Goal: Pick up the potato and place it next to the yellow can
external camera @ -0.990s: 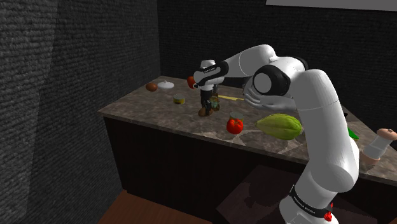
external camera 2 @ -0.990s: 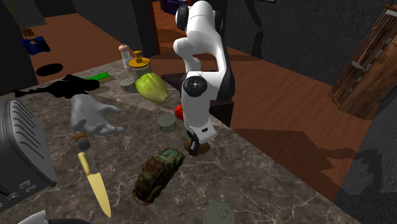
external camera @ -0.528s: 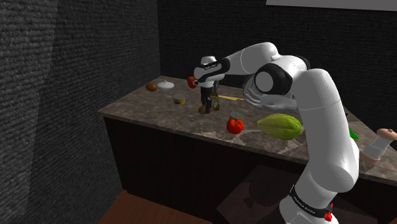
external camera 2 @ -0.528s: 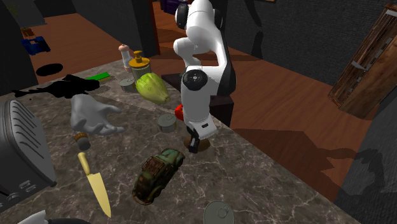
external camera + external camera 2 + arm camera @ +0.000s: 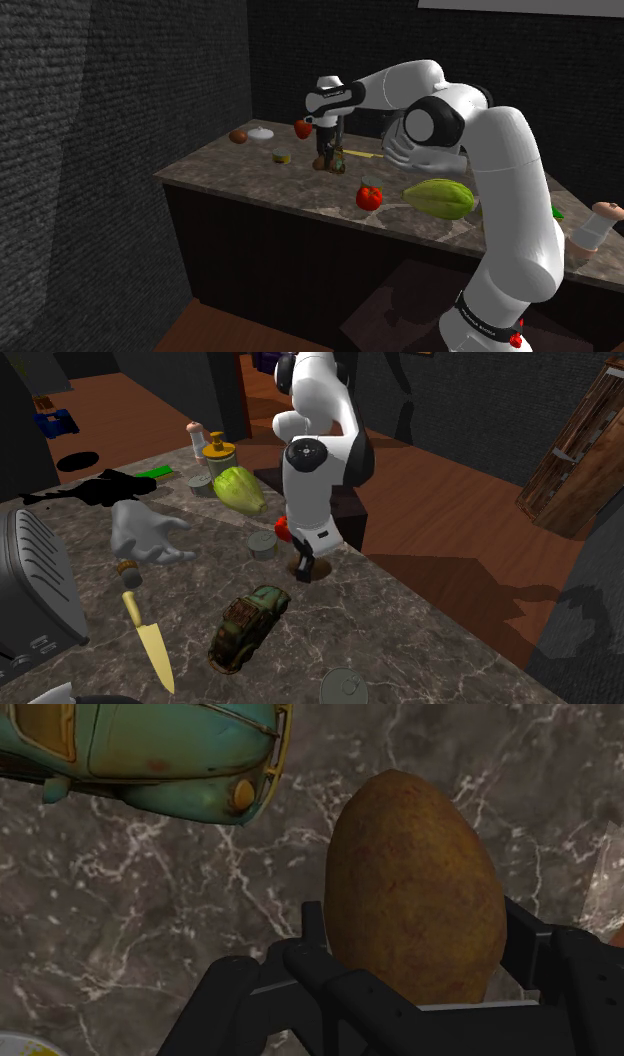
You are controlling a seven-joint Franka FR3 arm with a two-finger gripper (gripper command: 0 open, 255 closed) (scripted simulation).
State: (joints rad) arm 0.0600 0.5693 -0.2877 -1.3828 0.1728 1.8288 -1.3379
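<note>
Since a sec ago my black two-finger gripper came up w/ the brown oval potato, fingers clamped on both its sides. Spud hung just over the dark marble countertop, near the rusty teal toy car, apart from the small yellow can toward shoulder view's left.

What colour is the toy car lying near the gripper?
Weathered teal-green toy car with rusty patches and yellow trim; clearest in the wrist view.
</note>
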